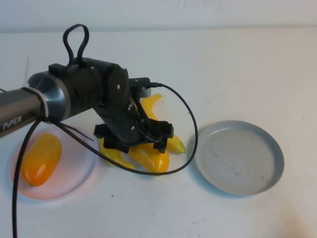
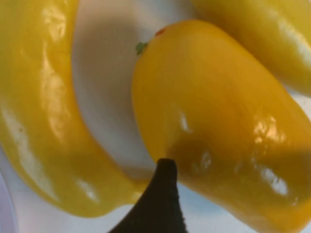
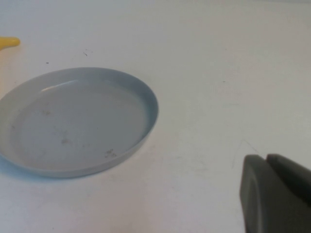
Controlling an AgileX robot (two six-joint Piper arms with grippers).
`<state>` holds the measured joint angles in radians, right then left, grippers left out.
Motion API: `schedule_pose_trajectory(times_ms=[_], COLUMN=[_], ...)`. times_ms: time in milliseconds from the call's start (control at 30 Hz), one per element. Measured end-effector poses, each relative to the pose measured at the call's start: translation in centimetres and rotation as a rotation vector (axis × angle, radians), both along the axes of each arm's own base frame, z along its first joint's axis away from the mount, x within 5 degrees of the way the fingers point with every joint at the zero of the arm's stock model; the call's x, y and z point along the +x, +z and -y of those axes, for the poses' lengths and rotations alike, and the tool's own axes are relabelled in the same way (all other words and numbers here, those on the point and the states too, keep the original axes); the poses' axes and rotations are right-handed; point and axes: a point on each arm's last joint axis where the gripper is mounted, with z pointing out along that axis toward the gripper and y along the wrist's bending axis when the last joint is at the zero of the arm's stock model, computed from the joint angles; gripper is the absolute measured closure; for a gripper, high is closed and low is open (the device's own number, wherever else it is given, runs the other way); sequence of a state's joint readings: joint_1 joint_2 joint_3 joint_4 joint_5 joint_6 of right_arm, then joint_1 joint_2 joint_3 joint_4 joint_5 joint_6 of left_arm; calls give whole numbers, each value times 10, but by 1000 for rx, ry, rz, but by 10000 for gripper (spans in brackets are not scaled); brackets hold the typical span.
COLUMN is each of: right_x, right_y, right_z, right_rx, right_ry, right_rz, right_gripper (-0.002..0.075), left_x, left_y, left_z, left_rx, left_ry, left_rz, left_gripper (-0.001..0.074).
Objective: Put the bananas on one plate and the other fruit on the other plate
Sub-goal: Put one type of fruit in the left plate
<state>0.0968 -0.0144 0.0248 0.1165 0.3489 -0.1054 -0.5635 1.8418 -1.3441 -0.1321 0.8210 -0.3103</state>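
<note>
Hovering with my left claw (image 1: 134,140) spread wide over the plump glossy orange-yellow mango (image 1: 151,156) at surface centre, I gripped nothing. Its long axis ran from ten to four o'clock, wedged between two slim curved yellow bananas (image 1: 158,119). The pale pink round plate (image 1: 74,173), already holding another mango (image 1: 41,157), lay at nine o'clock; the scuffed grey-blue plate (image 1: 240,157) at three. My right claw (image 3: 277,194) sat clenched beside that plate.
</note>
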Motion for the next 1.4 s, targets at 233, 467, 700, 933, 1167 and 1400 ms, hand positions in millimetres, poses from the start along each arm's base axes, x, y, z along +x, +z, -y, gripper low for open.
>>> schedule_pose_trajectory(times_ms=[233, 467, 700, 933, 1167, 1400], right_x=[0, 0, 0, 0, 0, 0], right_y=[0, 0, 0, 0, 0, 0], right_z=[0, 0, 0, 0, 0, 0], right_rx=[0, 0, 0, 0, 0, 0], right_ry=[0, 0, 0, 0, 0, 0], right_rz=[0, 0, 0, 0, 0, 0], right_gripper=[743, 743, 743, 743, 743, 743], left_x=[7, 11, 11, 7, 9, 12], left_y=[-5, -11, -13, -18, -17, -20], left_z=[3, 5, 5, 1, 2, 3], left_rx=[5, 28, 73, 152, 160, 154], left_ry=[-1, -12, -160, -313, -365, -368], left_rz=[24, 10, 33, 10, 43, 65], left_gripper=[90, 90, 90, 109, 176, 185])
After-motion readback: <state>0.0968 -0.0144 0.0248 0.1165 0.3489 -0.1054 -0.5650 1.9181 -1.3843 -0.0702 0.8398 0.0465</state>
